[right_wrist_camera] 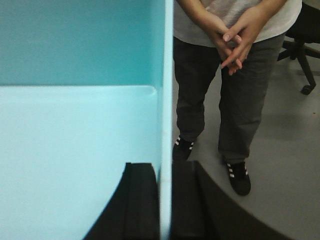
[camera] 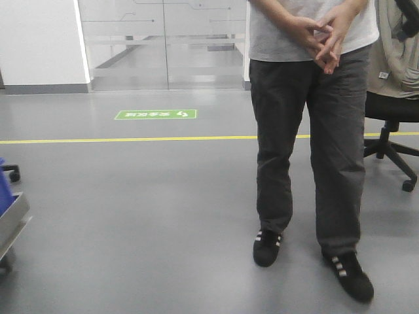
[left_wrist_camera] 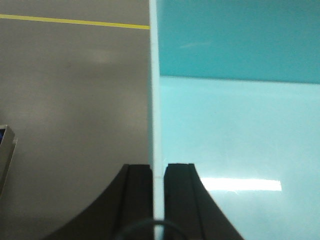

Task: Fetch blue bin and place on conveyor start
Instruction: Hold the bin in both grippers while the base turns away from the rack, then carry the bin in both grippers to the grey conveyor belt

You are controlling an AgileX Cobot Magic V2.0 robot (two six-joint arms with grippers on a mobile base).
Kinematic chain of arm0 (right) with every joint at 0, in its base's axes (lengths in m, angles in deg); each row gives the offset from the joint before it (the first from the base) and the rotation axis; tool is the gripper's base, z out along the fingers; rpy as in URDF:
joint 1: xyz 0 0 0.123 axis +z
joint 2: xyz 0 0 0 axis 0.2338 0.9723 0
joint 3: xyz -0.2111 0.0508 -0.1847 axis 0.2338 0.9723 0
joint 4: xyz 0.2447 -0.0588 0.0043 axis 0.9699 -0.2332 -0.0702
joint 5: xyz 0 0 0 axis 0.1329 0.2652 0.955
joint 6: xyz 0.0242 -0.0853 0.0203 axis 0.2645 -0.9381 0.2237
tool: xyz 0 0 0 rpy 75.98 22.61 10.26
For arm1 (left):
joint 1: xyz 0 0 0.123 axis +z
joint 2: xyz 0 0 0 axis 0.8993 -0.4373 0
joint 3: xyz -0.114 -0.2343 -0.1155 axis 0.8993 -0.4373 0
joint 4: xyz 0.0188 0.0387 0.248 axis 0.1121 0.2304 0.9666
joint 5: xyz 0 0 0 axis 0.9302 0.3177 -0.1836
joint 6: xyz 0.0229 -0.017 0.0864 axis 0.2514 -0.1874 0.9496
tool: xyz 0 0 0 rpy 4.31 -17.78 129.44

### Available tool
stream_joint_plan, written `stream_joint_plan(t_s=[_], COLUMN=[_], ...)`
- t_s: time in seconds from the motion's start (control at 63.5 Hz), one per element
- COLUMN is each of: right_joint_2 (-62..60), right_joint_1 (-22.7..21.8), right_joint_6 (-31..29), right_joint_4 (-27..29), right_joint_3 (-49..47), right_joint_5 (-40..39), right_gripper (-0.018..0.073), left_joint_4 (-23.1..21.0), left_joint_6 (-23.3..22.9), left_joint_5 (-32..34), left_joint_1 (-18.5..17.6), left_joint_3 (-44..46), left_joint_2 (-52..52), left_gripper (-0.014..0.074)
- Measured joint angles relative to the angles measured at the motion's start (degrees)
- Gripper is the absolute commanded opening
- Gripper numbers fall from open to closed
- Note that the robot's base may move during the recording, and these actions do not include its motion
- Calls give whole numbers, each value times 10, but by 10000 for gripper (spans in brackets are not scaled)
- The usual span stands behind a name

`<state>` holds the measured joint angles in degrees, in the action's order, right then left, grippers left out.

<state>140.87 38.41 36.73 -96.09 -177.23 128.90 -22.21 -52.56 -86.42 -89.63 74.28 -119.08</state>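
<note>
Smooth pale-cyan blue bin (left_wrist_camera: 235, 140), thin straight walls, left claw (left_wrist_camera: 158, 172) and right claw (right_wrist_camera: 166, 172) each clenched on a wall

The front view looks low across the floor (camera: 131, 216) at a man (camera: 308, 131). Wrist views sit right behind the left pincer (left_wrist_camera: 158, 170) and right pincer (right_wrist_camera: 166, 167), tight against the bin (left_wrist_camera: 240, 140); the right view shares the man.

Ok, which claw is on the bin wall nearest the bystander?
The right claw, clamping the blue bin wall with the person standing just beyond it; past the left claw's wall lie floor and a yellow line.
</note>
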Motion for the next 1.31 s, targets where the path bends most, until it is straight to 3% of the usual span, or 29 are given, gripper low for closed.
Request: stream_joint_plan(t_s=[1.307], right_joint_2=[14], right_joint_1=[0], right_joint_6=[0], right_joint_4=[4], right_joint_3=[0], right_joint_5=[-11], right_gripper=[-165], left_joint_4=[31], left_joint_6=[0], left_joint_5=[0], left_joint_1=[0], left_joint_3=[0], left_joint_2=[-3], left_gripper=[-111])
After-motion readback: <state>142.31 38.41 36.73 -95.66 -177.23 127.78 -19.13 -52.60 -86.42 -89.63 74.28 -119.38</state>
